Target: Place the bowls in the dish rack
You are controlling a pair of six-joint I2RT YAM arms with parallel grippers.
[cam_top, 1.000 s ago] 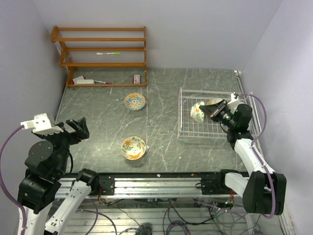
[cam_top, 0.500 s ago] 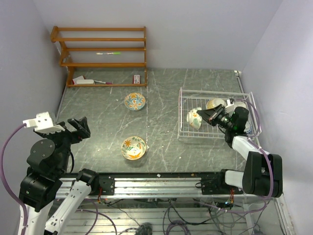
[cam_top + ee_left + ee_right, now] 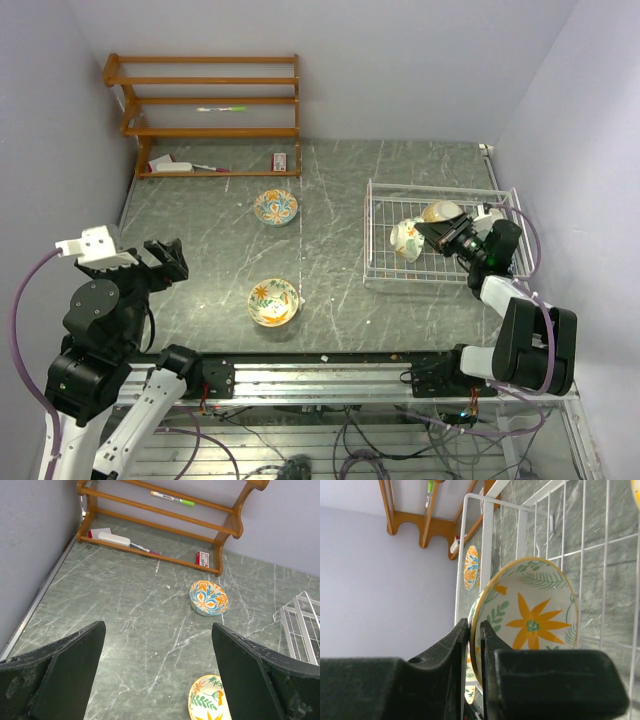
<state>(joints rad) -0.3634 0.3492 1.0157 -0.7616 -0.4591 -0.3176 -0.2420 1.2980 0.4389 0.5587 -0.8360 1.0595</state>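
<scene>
The white wire dish rack point(image 3: 430, 184) stands at the right of the table. My right gripper point(image 3: 428, 233) is shut on the rim of a cream bowl with orange flowers point(image 3: 404, 239) and holds it on edge inside the rack; the right wrist view shows the fingers pinching that bowl point(image 3: 532, 622). Another cream bowl point(image 3: 441, 211) lies in the rack behind it. A blue-yellow bowl point(image 3: 276, 207) and a cream floral bowl point(image 3: 274, 302) sit on the table. My left gripper point(image 3: 165, 262) is open and empty, high over the table's left side.
An orange-brown wooden shelf unit point(image 3: 210, 100) stands at the back left with a marker and small items on it. The left wrist view shows the blue-yellow bowl point(image 3: 208, 598), the cream bowl point(image 3: 207, 705) and a corner of the rack point(image 3: 300, 625).
My right gripper has sunk lower into the rack with the cream bowl still in it. The left arm has shifted slightly.
</scene>
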